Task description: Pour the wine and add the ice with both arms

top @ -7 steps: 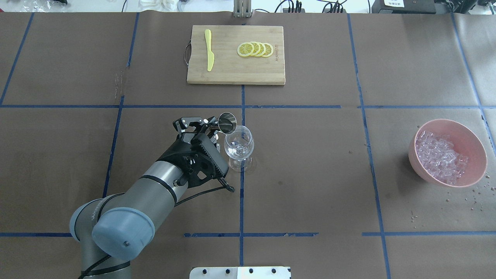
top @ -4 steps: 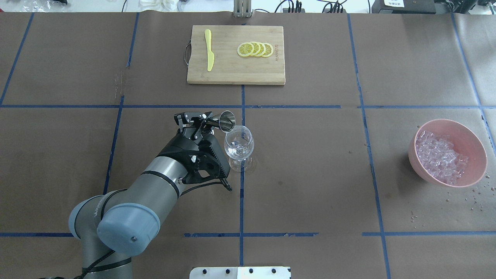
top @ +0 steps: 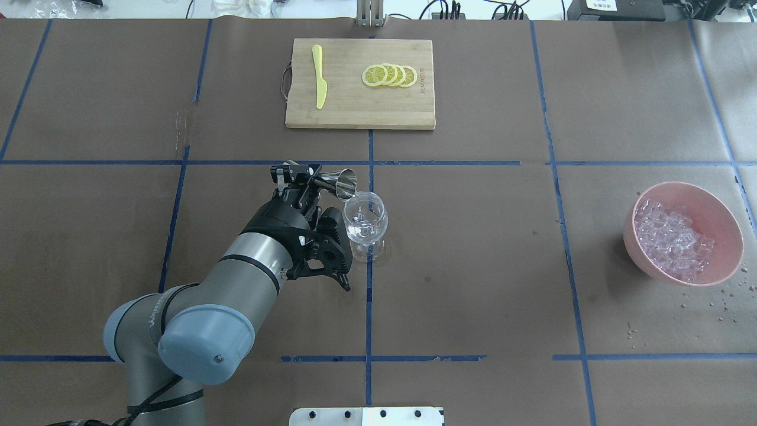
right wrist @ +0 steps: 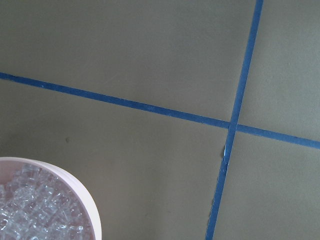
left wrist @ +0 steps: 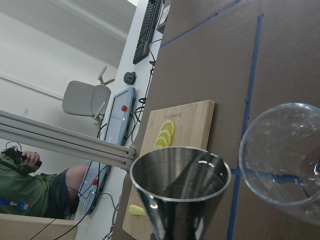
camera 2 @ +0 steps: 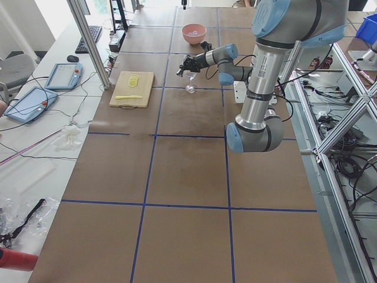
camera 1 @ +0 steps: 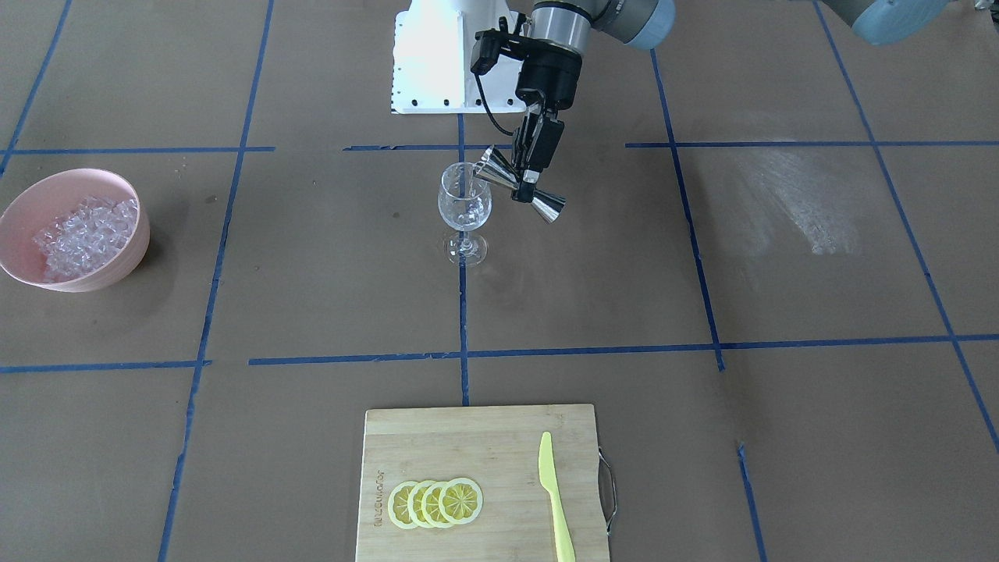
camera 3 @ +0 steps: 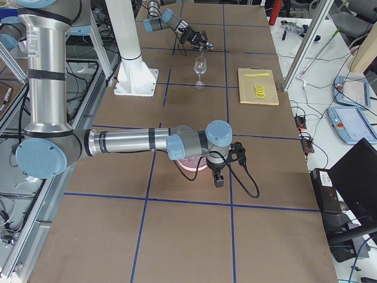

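Two arms shared the work. The left gripper (camera 1: 524, 184) clamped a steel measuring cup (top: 343, 181) at its waist and held it tipped, mouth against or just beside the rim of the wine glass (camera 1: 464, 201), probably to drain it there. The cup's inside looked bare, and the glass held something clear at its bottom. The ice (top: 671, 236) filled a pink bowl (top: 730, 222) well apart from the glass. The right gripper (camera 3: 217, 174) hung just beside the bowl; I could not tell how its jaws stood.
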